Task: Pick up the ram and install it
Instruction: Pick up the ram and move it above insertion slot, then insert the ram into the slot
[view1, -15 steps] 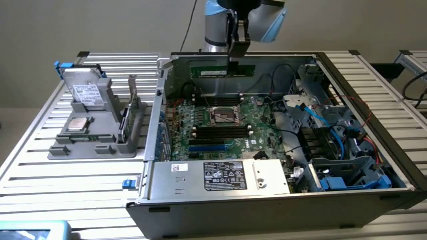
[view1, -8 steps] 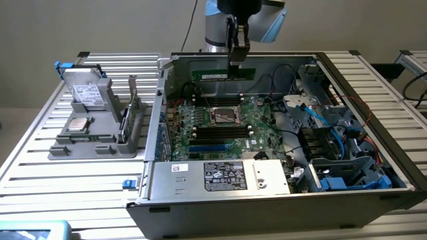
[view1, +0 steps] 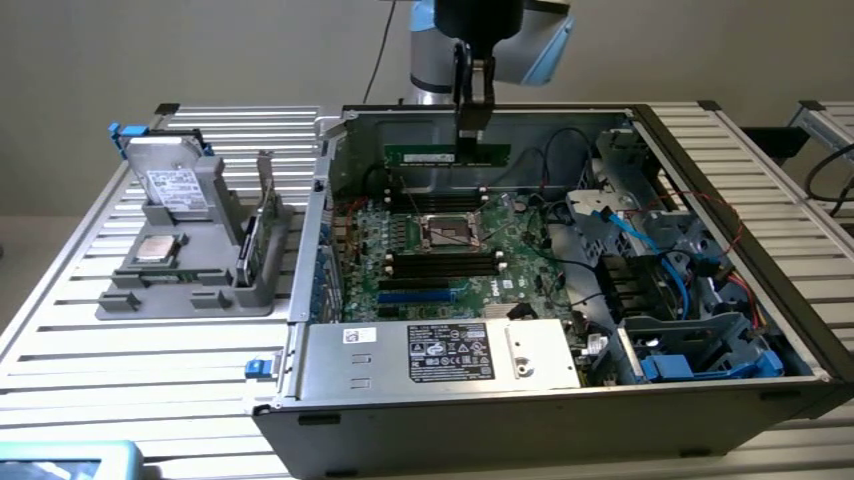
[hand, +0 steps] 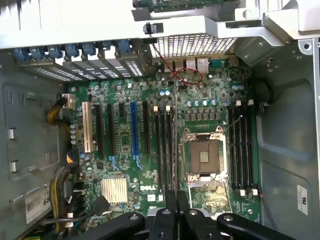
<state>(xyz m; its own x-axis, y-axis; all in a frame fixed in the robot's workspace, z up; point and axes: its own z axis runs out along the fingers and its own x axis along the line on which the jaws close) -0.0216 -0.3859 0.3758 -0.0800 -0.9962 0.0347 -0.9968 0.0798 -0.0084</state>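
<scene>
exterior view: gripper (view1: 475, 135) hangs down into the open pc case (view1: 400, 400), jaws pinched narrow on the ram (view1: 424, 156), gripped toward the exterior view's right end of the stick, green board level w/ its long edge down. so pick-up's done: ram's clear of any surface & up in the air over the motherboard (view1: 427, 285). it sits just above the far bank of black mem slots (view1: 434, 188), beyond the cpu socket (view1: 449, 233), apart from them, not seated

wrist view: gripper (hand: 176, 215) fingers pressed close together, cam looking straight down on the motherboard (hand: 120, 165), mem slots (hand: 165, 142) running right beside the cpu socket (hand: 205, 157), slots look empty, nothing clicked in. can't tell if the stick's lined up exactly w/ one slot

my read: abt halfway, grab finished, whole install part not yet done, ram in no slot
</scene>
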